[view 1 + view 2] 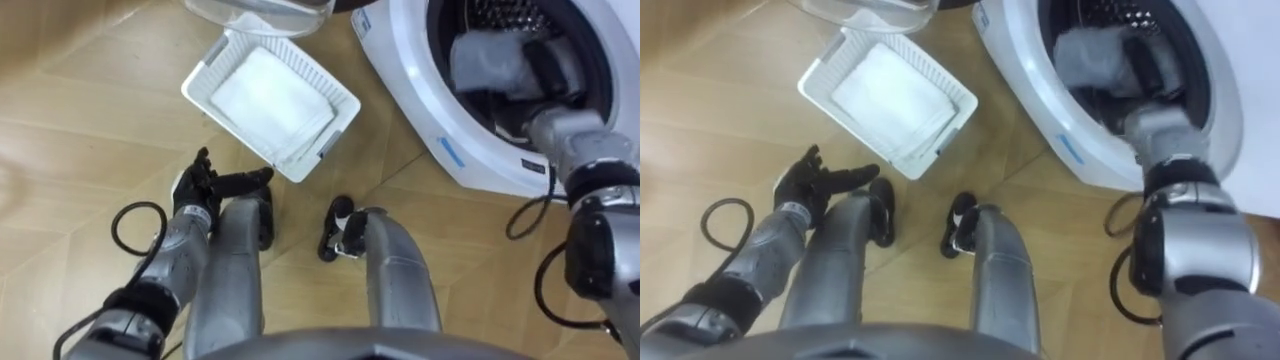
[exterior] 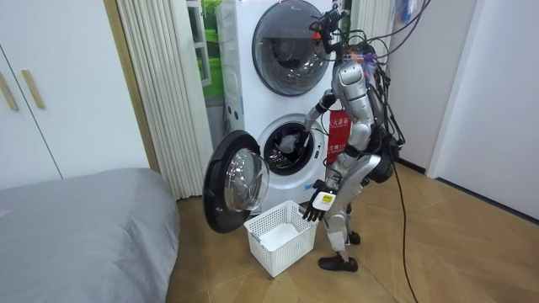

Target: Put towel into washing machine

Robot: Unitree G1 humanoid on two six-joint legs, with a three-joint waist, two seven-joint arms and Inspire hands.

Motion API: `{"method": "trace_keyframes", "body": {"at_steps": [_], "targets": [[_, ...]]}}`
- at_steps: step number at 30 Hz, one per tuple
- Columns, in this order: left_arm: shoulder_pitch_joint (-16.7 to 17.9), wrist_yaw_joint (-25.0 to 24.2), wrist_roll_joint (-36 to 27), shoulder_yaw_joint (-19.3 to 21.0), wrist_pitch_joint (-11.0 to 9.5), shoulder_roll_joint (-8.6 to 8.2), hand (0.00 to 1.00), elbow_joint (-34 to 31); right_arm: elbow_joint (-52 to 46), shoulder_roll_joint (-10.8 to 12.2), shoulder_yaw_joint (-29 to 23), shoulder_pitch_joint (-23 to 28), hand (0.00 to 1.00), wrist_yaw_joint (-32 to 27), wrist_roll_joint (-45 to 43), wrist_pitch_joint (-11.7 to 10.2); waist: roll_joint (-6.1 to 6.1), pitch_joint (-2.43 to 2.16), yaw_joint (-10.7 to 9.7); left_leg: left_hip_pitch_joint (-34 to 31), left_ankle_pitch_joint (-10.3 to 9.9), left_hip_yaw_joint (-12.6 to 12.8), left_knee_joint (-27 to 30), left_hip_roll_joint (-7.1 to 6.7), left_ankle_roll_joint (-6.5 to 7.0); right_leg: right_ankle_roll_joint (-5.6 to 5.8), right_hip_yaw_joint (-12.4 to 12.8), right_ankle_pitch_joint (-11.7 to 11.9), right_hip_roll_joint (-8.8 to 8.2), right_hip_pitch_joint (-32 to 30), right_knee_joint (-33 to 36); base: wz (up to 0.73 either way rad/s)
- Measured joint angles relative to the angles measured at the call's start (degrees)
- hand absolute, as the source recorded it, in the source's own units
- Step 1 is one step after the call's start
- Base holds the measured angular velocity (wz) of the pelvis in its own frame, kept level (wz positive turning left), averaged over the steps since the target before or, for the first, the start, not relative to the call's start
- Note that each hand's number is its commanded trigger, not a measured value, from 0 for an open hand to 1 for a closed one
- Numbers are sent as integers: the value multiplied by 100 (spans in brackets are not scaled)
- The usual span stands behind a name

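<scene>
- While my right hand reaches through the opening of the washing machine, the grey towel lies inside the drum, near the front edge of the opening and touching that hand.
- Right-hand fingers: they show dark against the towel. They are clamped on it.
- Left hand: it hangs low beside my left leg, fingers apart and relaxed, holding nothing.
- Basket: it stands on the floor just beside the machine's front, below the open door. Its white bottom is bare.
- Progress, by my judgement: the towel is past the drum's rim, so the transfer is nearly complete.
- Remaining: let the towel go well inside the drum, then draw my right arm clear of the opening.
</scene>
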Motion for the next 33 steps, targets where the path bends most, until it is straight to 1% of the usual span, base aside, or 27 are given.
{"method": "trace_keyframes", "body": {"at_steps": [1,2,4,6,7,8,10,12,15,16,18,19,20,21,22,23,24,25,26,27,29,30,32,33], "targets": [[24,39,2,29,-36,-13,0,-2,0,-14,-15,-89,0,-127,127,-4,-1,0,-58,-27,-25,67,32,-11,43,33,20,-32,-60,-58,83,12],[46,55,50,47,-59,-7,0,-11,0,-15,-41,-185,0,-253,225,-4,-1,0,-143,-62,-43,125,65,-29,82,67,46,-72,-110,-110,161,10],[43,78,105,107,-73,0,0,-29,-1,-49,-65,-276,0,-397,374,-5,-7,-2,-222,-107,-61,240,90,-29,149,114,101,-108,-151,-184,230,6],[59,124,222,200,-129,-9,0,-55,2,-50,-170,-289,0,-515,492,-5,-12,-5,-241,-102,-72,249,94,-43,173,140,119,-111,-157,-168,214,2],[53,171,288,246,-207,-6,0,-64,9,-51,-272,-297,0,-601,547,-11,-12,-5,-261,-102,-79,255,107,-47,187,156,117,-119,-166,-150,216,10],[46,208,336,268,-283,-3,0,-62,27,-51,-356,-301,0,-685,573,-42,-12,-5,-283,-102,-87,265,138,-48,201,174,106,-129,-179,-133,231,13],[43,212,342,273,-361,9,0,-61,93,-51,-516,-300,0,-780,604,-106,-12,-5,-293,-101,-93,263,195,-50,212,199,82,-144,-196,-99,267,13],[44,212,343,292,-417,23,0,-62,102,-51,-683,-301,0,-894,636,-198,-12,-5,-281,-100,-105,291,202,-42,232,215,68,-155,-209,-91,282,11],[47,201,344,320,-427,7,0,-55,154,-51,-714,-307,0,-1008,642,-311,-11,-5,-274,-99,-115,311,185,-23,250,217,62,-157,-208,-85,289,2],[42,192,340,337,-429,-10,0,-55,179,-51,-714,-304,0,-1036,632,-375,-7,-5,-274,-99,-118,313,184,-20,255,216,52,-157,-213,-82,289,4],[40,165,331,296,-431,-14,0,-55,277,-62,-714,-305,0,-1099,622,-611,-2,-6,-272,-94,-116,310,185,-17,260,209,7,-159,-234,-55,289,7],[29,138,330,249,-431,-13,0,-55,322,-121,-714,-301,0,-1163,611,-799,2,-4,-264,-94,-110,308,184,-13,270,205,-5,-162,-235,-44,280,5],[18,81,320,244,-430,-29,0,-49,340,-181,-702,-300,0,-1228,553,-839,4,-3,-237,-90,-106,310,179,-14,278,204,0,-163,-234,-40,270,0],[-14,38,326,242,-429,-35,0,-38,363,-187,-701,-300,0,-1242,539,-857,8,-3,-217,-82,-104,311,178,-14,281,204,4,-162,-233,-31,266,0],[-80,-6,329,179,-425,-35,0,43,411,-187,-702,-283,0,-1259,536,-951,19,3,-156,-30,-101,312,159,-18,285,205,4,-162,-233,15,248,0],[-110,-39,328,125,-424,-27,0,93,459,-187,-701,-267,0,-1289,534,-1073,29,0,-97,34,-99,318,111,-20,287,210,4,-157,-232,73,206,0],[-115,-68,323,100,-424,-21,0,97,481,-188,-701,-262,0,-1297,535,-1116,34,1,-78,65,-92,323,78,-21,292,213,2,-151,-229,103,176,0],[-123,-91,324,62,-424,-13,0,114,530,-188,-700,-235,0,-1320,535,-1156,60,1,-35,136,-89,327,40,-21,291,216,-2,-147,-221,176,126,0],[-141,-104,325,1,-420,-16,0,137,526,-188,-695,-173,0,-1319,515,-1257,101,6,21,213,-88,330,-19,-21,290,227,-2,-137,-205,256,55,0],[-149,-116,325,-24,-420,-24,0,146,523,-188,-684,-141,0,-1318,496,-1304,131,11,50,255,-87,330,-50,-17,288,231,-3,-125,-192,292,10,-5],[-165,-196,321,-85,-409,-38,0,258,482,-188,-652,-16,0,-1312,496,-1426,241,5,128,461,-75,366,-235,-19,274,243,0,-60,-168,498,-186,-9],[-156,-207,322,-96,-409,-39,0,300,479,-187,-647,12,0,-1313,498,-1441,269,0,150,517,-72,369,-281,-20,269,246,-3,-46,-161,553,-237,-8],[-218,-226,321,-141,-402,-37,0,540,460,-187,-632,152,0,-1333,514,-1567,363,-7,234,700,-60,373,-408,-24,251,260,-28,-19,-145,743,-383,-2],[-232,-226,321,-140,-402,-35,0,581,460,-187,-631,178,0,-1337,515,-1591,381,-9,242,738,-57,373,-440,-24,245,260,-40,-19,-141,788,-426,0]]}}
